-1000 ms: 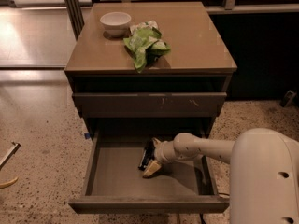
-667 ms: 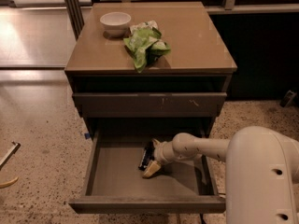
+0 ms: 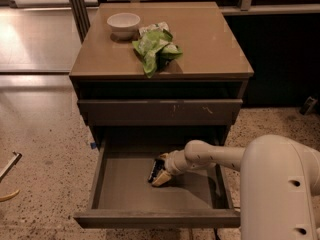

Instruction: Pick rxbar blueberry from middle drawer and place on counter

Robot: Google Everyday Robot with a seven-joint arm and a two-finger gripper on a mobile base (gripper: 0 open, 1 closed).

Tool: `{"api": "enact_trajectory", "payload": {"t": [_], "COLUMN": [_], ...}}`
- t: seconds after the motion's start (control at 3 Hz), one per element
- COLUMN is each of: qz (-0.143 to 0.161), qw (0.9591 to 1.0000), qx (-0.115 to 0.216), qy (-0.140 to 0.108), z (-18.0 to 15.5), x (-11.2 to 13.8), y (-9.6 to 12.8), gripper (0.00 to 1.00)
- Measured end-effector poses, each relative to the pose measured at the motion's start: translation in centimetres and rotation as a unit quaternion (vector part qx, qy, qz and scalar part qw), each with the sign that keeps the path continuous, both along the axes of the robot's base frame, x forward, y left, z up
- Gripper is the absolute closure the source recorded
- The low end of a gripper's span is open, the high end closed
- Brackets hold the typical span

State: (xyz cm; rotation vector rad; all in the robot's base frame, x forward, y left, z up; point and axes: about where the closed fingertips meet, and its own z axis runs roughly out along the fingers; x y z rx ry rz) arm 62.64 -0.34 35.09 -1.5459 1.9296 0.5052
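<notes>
The middle drawer (image 3: 125,184) stands pulled open below the cabinet, its flat bottom bare but for one bar. The rxbar blueberry (image 3: 155,168), a small dark bar with pale lettering, sits tilted near the drawer's middle. My gripper (image 3: 160,173) reaches in from the right, down inside the drawer, and is closing on the bar, with a tan fingertip (image 3: 161,180) just below it. The bar's right part is hidden by the gripper. The counter (image 3: 210,39) is the glossy tan top of the cabinet, above and behind.
A white bowl (image 3: 123,23) and bright green snack bags (image 3: 155,48) lie on the counter's back left. A closed drawer with a scuffed front (image 3: 160,112) sits above the open one. My white arm body (image 3: 280,189) fills the lower right. Speckled floor surrounds the cabinet.
My gripper stays at the bar in the drawer. The arm's white body has shifted slightly to the left.
</notes>
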Motion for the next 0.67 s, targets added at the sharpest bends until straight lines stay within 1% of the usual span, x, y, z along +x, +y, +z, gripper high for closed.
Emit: {"api": "enact_trajectory", "payload": {"t": [0.67], "qz": [0.006], "qw": [1.0], "qx": [0.005], "qy": [0.001], "z": [0.54], "x": [-0.19], "y": [-0.02], "gripper": [0.88]}}
